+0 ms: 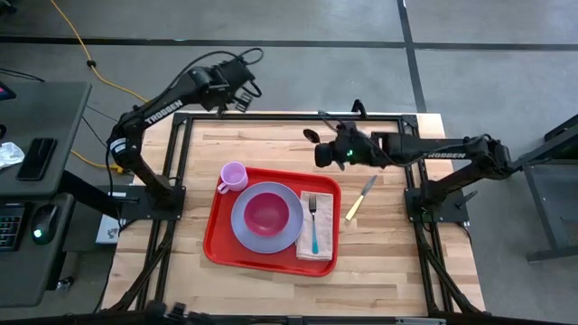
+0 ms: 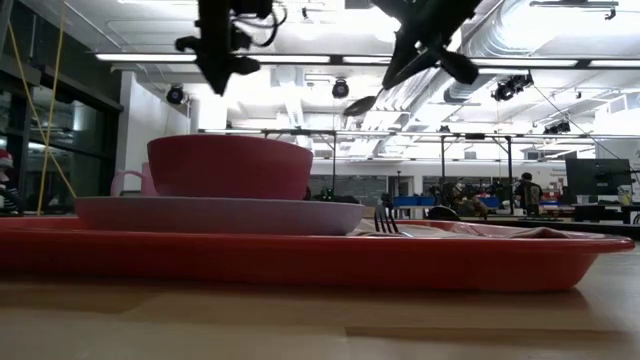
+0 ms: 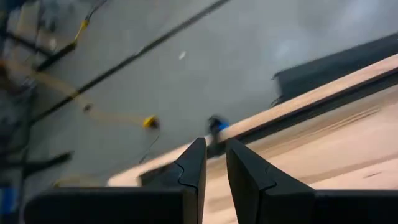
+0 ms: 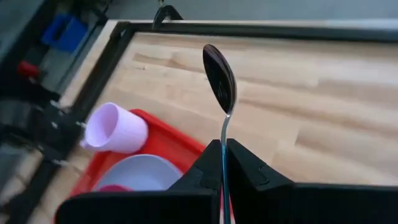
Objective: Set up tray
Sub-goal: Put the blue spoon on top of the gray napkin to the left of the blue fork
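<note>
The red tray [image 1: 219,236] lies on the wooden table. On it are a lavender plate [image 1: 244,230] with a magenta bowl [image 1: 266,212], a lavender cup [image 1: 233,176] at its far left corner, and a teal-handled fork [image 1: 313,226] on a napkin. My right gripper [image 4: 222,146] hovers past the tray's far right corner, shut on a dark spoon [image 4: 219,78]. My left gripper [image 3: 216,155] hangs over the table's far left edge [image 1: 242,99]. Its fingers stand slightly apart with nothing between them. My right gripper pinches the spoon's thin handle [image 4: 223,134] between its two fingers. The fingers come from the table's right side, slanting down. The spoon runs on ahead of the fingers, with its bowl end [image 1: 310,135] free toward the table's left. It is lifted clear of the table.
A yellow-handled knife [image 1: 359,199] lies on the wood just right of the tray. A black metal frame [image 1: 298,116] borders the table. Bare wood lies between the tray and the far edge. A desk with a keyboard and mouse [image 1: 41,221] stands off the table's left side.
</note>
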